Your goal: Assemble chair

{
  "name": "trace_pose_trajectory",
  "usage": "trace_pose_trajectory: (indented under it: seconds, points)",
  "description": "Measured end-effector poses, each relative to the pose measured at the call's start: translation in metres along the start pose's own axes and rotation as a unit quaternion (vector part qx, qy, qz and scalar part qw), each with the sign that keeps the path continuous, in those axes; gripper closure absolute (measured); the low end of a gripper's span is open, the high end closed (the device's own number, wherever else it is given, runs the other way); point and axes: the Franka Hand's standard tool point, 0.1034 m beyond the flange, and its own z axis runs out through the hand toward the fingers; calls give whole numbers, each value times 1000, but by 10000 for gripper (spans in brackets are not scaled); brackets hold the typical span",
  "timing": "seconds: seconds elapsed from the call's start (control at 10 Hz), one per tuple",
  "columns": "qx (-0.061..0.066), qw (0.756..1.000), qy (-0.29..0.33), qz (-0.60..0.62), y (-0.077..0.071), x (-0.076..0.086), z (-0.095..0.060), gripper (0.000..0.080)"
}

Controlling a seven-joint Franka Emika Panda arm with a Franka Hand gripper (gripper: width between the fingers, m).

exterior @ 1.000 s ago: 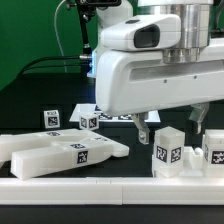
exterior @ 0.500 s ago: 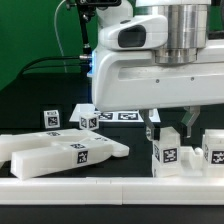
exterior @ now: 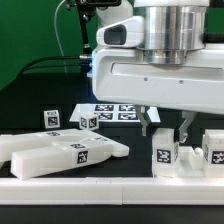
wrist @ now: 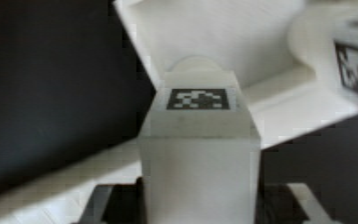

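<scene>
Pincer point(exterior: 165, 133) grips block point(exterior: 165, 155) — neighbour block point(exterior: 213, 150) just beside.

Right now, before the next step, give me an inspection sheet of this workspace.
Surface: black table, with a white rail along its front.
Job's things: upright tagged block between the gripper's fingers; outer block beside it, toward the exterior view's right; small block and second small block further back; long flat parts lying toward the exterior view's left.
Clutter: nothing seen; only the marker board.
Grippers: gripper closed on the upright tagged block.
Cables: black cable hanging behind the arm.
Surroundings: green backdrop.
</scene>
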Motion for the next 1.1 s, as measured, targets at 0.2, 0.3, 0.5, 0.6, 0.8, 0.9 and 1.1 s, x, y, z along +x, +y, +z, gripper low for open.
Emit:
trace_pose_trajectory:
  seconds: [0.2, 0.3, 0.5, 0.6, 0.8, 0.9, 1.1]
  points:
    - [8, 996, -7, 85, 2, 1, 0, 522]
    - [7, 993, -8, 118, 3, 1, 0, 522]
    - [5, 981, -13, 193, 4, 0, 0, 522]
    - [3, 964, -18, 266, 4, -2, 0, 522]
    - [4, 949, -20, 314, 4, -3, 0, 522]
    - [5, 954, -20, 301, 4, -3, 0, 516]
    - [6, 973, -20, 229, 2, -5, 0, 303]
